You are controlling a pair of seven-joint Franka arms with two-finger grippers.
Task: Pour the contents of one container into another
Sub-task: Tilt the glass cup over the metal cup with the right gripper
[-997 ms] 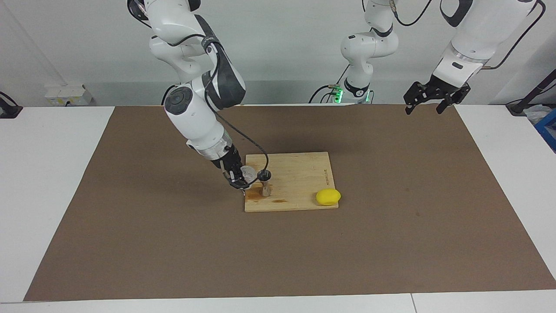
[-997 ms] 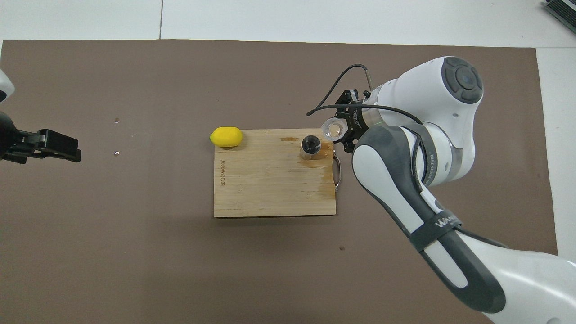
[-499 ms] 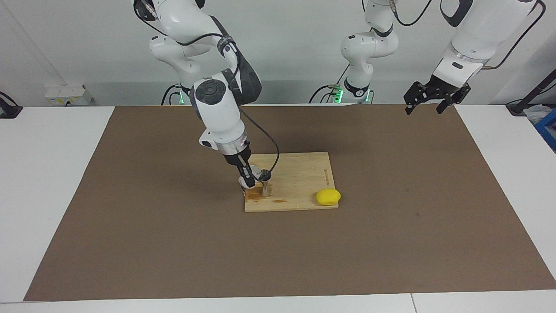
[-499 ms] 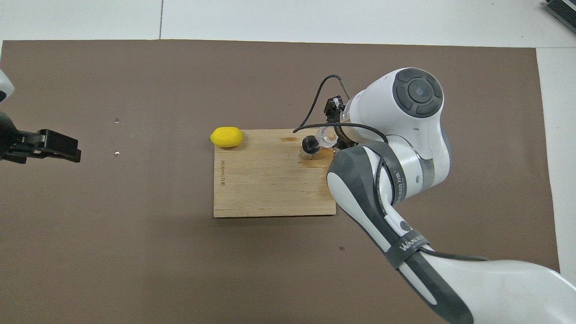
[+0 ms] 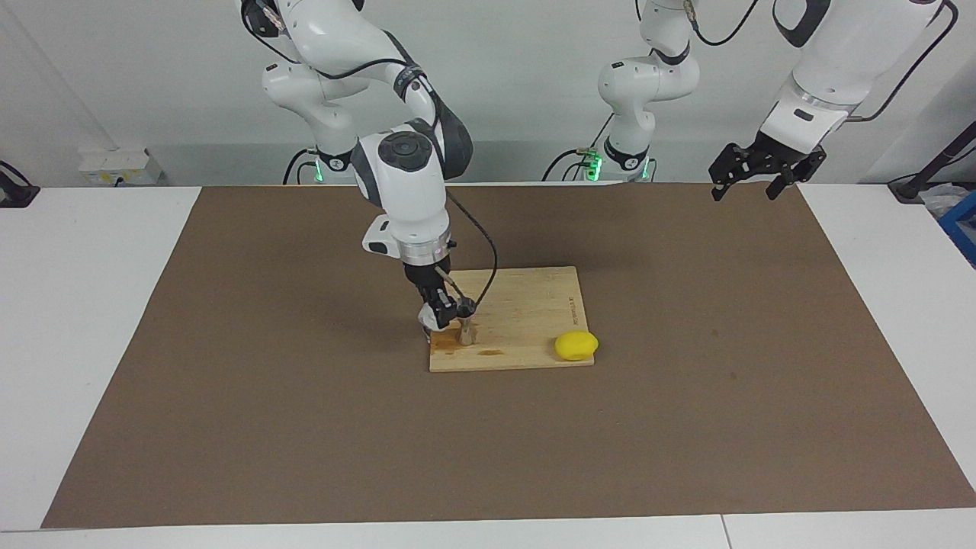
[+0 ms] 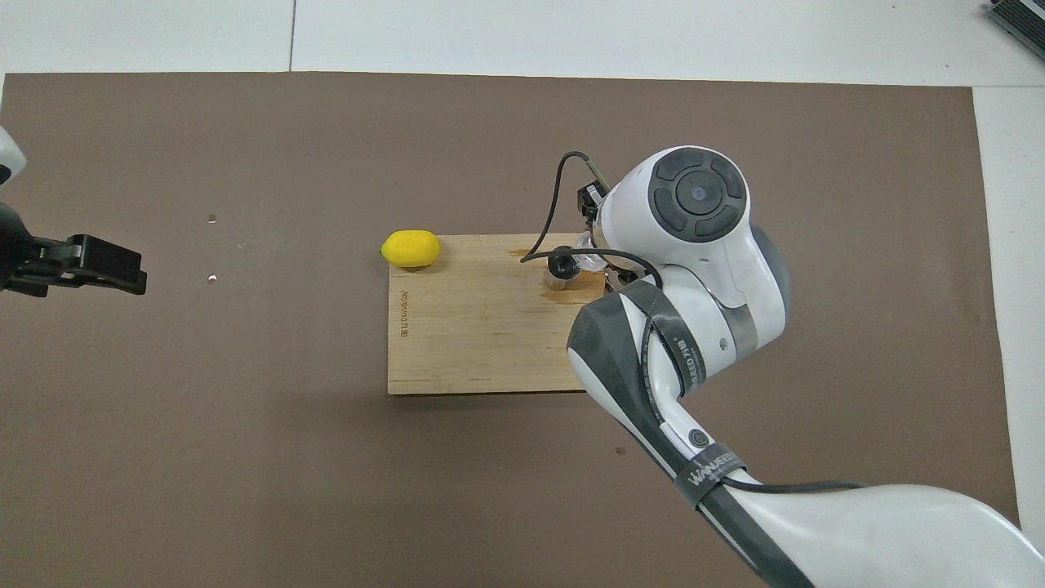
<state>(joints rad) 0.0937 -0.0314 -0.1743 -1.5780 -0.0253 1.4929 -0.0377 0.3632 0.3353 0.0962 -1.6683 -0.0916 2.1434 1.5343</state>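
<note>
The metal jigger (image 5: 465, 329) (image 6: 562, 266) stands upright on the wooden cutting board (image 5: 526, 305), near the corner toward the right arm's end. My right gripper (image 5: 439, 313) is shut on the clear cup (image 6: 584, 260). It holds the cup tipped against the jigger's rim. In the overhead view the right wrist covers most of the cup and the fingers. My left gripper (image 5: 744, 194) (image 6: 122, 273) hangs open and empty over the mat at the left arm's end, waiting.
A yellow lemon (image 5: 576, 345) (image 6: 411, 249) lies at the board's corner toward the left arm's end. Wet stains mark the board around the jigger. A brown mat (image 5: 305, 427) covers the table. The right arm's cable loops over the board.
The right arm's wrist has swung from a slant to nearly upright over the board's edge. The cup came in against the jigger and tipped toward it. The left arm stayed still.
</note>
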